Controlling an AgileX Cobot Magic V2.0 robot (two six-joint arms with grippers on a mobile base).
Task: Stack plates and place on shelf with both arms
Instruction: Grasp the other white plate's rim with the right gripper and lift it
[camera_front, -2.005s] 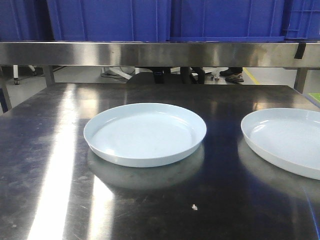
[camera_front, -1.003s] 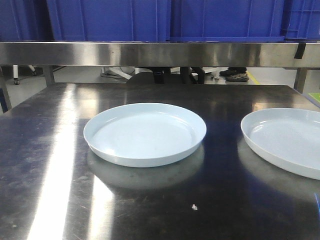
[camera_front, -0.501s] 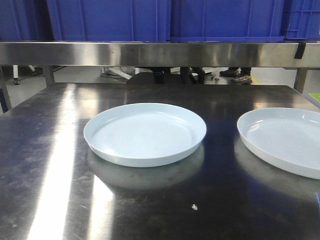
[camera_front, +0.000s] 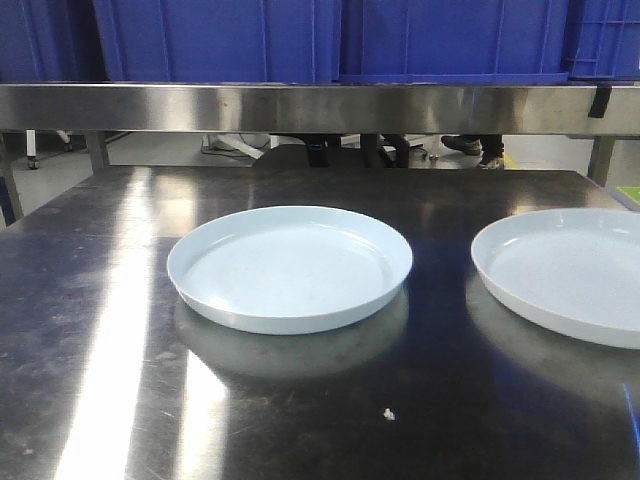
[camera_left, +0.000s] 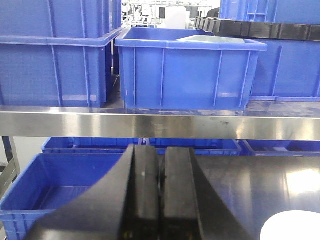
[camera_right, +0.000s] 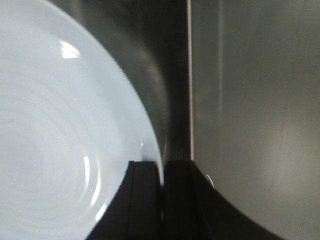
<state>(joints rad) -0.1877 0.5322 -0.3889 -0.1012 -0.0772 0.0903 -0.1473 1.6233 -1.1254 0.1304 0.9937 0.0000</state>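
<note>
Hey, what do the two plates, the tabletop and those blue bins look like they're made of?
Centre plate and right plate: glossy pale bluish-white with soft highlights, likely melamine or glazed ceramic; the look leaves it open. Table: stainless steel, judging by its streaky mirror-like reflections. Blue bins: moulded plastic, matte, with ribbed walls.

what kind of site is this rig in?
Probably a factory or warehouse-type workshop: a stainless steel table, a steel shelf loaded with blue plastic crates, and people's feet on the floor behind.
</note>
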